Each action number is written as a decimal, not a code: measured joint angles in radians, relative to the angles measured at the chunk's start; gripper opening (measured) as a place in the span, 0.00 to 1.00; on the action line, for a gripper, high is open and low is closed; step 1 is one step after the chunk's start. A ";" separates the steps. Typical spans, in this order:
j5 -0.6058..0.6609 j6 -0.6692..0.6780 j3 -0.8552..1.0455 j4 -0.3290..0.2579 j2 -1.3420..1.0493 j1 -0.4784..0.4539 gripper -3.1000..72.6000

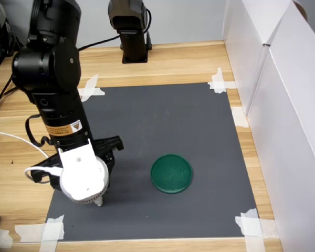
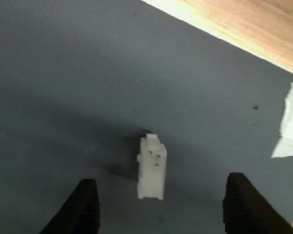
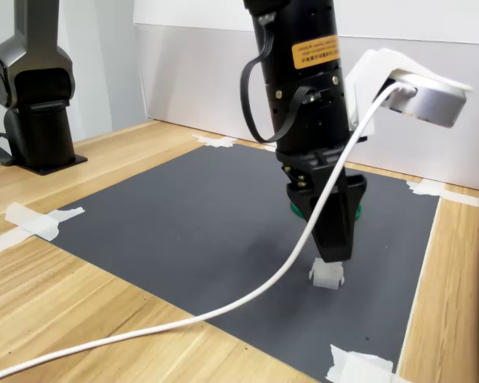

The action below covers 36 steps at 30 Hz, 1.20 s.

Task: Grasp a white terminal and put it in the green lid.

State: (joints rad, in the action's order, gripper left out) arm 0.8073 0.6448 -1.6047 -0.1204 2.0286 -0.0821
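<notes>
Between spread hand point(image 2: 158, 204) fingers: white terminal point(image 2: 151, 167), clear both sides.

1. In the second exterior view the arm hides most of the green lid point(image 3: 297, 211).
2. In the first exterior view the wrist camera partly covers the white terminal.
3. The wrist view shows both fingertips point(image 2: 85, 207).

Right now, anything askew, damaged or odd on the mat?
Nothing stands out. The tiny white plastic terminal lies intact on the dark grey mat, between the open fingers of the black gripper. The round dark-green plastic lid sits flat and empty. The mat's white tape corner strips look crumpled but hold.
</notes>
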 joint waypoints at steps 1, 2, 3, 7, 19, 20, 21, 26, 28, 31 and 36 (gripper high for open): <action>-0.002 -0.003 0.000 -0.004 0.004 0.000 0.87; -0.004 -0.005 0.000 -0.008 0.010 0.000 0.87; -0.009 -0.007 0.000 -0.011 0.015 0.000 0.87; -0.018 -0.010 -0.001 -0.021 0.038 0.000 0.87; -0.029 -0.011 -0.001 -0.014 0.064 0.000 0.84; -0.030 -0.011 -0.001 -0.012 0.066 0.000 0.82; -0.034 -0.011 -0.001 -0.012 0.069 0.000 0.80; -0.036 -0.011 -0.001 -0.011 0.078 0.000 0.68; -0.036 -0.012 -0.001 -0.011 0.078 0.000 0.61; -0.037 -0.017 -0.001 -0.011 0.078 0.000 0.49; -0.037 -0.030 -0.001 -0.011 0.078 0.000 0.22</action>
State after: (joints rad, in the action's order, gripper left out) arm 0.7703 0.6148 -1.6055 -0.1314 2.1068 -0.0821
